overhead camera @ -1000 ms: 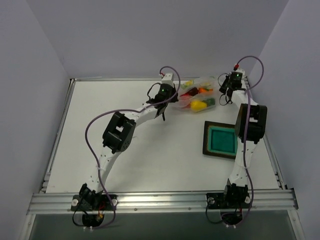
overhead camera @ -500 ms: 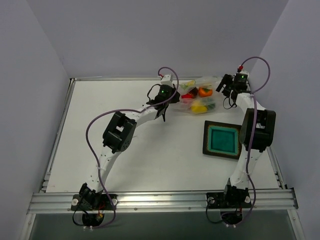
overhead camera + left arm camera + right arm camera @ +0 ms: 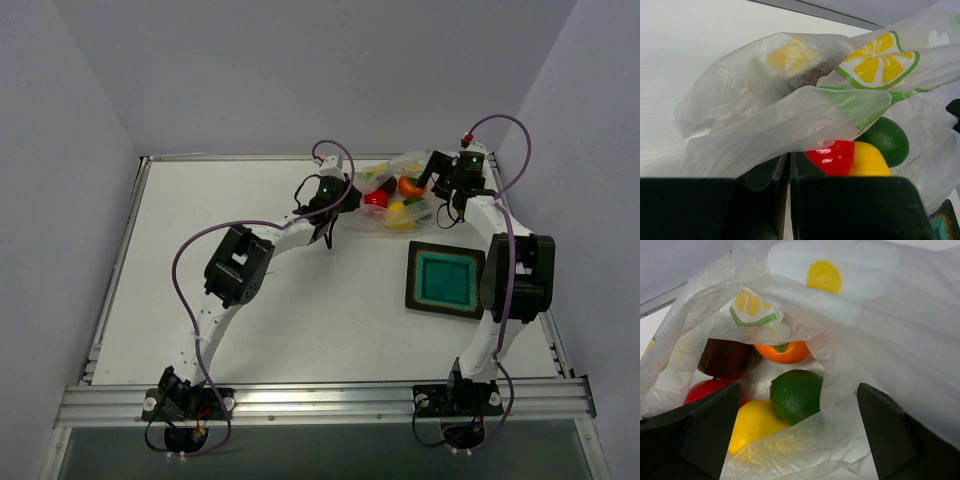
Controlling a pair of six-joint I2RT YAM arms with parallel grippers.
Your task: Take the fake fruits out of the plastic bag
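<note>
White tabletop, boxed in by pale grey walls. I see a dark square tray with a teal inside lying on it. Just beyond the tray's far edge lies the plastic bag: thin, whitish, see-through film, heavily wrinkled, printed with yellow citrus slices outlined in green.

The left gripper is at the end of the bag farther from the tray. Its jaws are almost together, leaving only a thin slit, and a fold of the bag's film runs down into it, pinched.

The right gripper is at the bag's other end, beyond the tray's far edge. Its jaws stand wide apart and grip nothing; the bag's open mouth and loose film lie between them.

The fake fruits are all inside the bag, glossy and bunched together: a green one, an orange one, a dark red one, a bright red one and a yellow one.
</note>
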